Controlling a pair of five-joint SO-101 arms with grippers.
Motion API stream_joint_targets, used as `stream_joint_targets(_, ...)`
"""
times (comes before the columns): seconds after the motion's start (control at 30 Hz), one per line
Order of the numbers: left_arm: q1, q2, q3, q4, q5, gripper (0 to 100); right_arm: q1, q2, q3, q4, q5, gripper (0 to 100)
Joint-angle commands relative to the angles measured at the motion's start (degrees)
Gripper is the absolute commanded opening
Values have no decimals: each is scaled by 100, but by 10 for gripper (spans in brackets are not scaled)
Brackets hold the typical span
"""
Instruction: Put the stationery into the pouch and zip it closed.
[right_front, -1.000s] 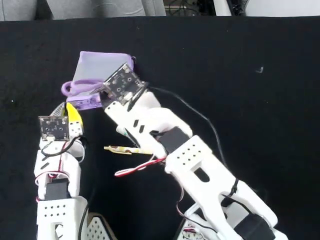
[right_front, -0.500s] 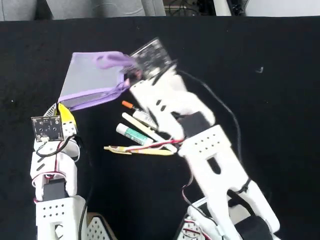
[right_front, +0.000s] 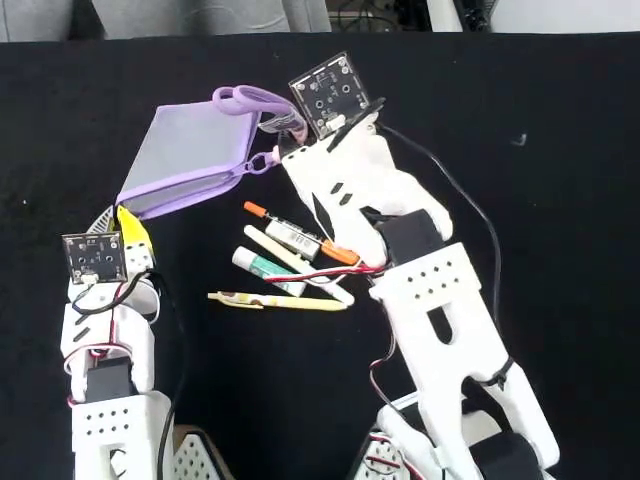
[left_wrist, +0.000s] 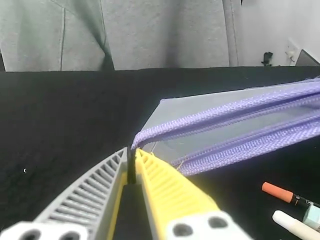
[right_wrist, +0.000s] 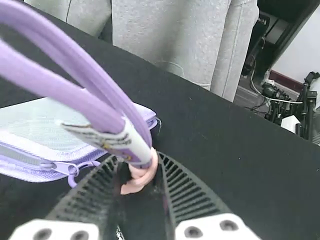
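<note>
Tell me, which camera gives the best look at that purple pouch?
The high view: the whole pouch is there, from its corner to the loop strap, with the pens beside it. The left wrist view catches one corner and the zipper edge; the right wrist view catches the loop strap close up and a strip of the body.

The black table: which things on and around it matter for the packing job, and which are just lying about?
Part of the job:
purple pouch, gripped by the left pincer and the right pincer; orange-capped marker; white pen; green-and-white tube; yellow pen.

Just lying about:
black table; cables behind it.
</note>
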Motion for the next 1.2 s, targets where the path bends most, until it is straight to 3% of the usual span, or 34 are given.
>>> stream_joint_targets(0.0, 101, 53, 136, 0, -9, 79, 246, -22, -418, 53, -26, 11)
stream_joint_targets(0.1, 242, 53, 136, 97, 0, 211, 246, -22, -418, 62, -26, 11)
stream_joint_targets(0.17, 286, 62, 136, 97, 0, 248, 246, -22, -418, 62, -26, 11)
stream_joint_targets(0.73, 716, 290, 136, -308, -9, 250, 237, -22, -418, 70, -35, 11)
stream_joint_targets(0.9, 716, 1257, -66, -932, -9, 250, 237, -31, -418, 70, -35, 11)
stream_joint_targets(1.17, 1015, 3508, -1305, -993, 202, 245, 237, -31, -418, 70, -35, 11)
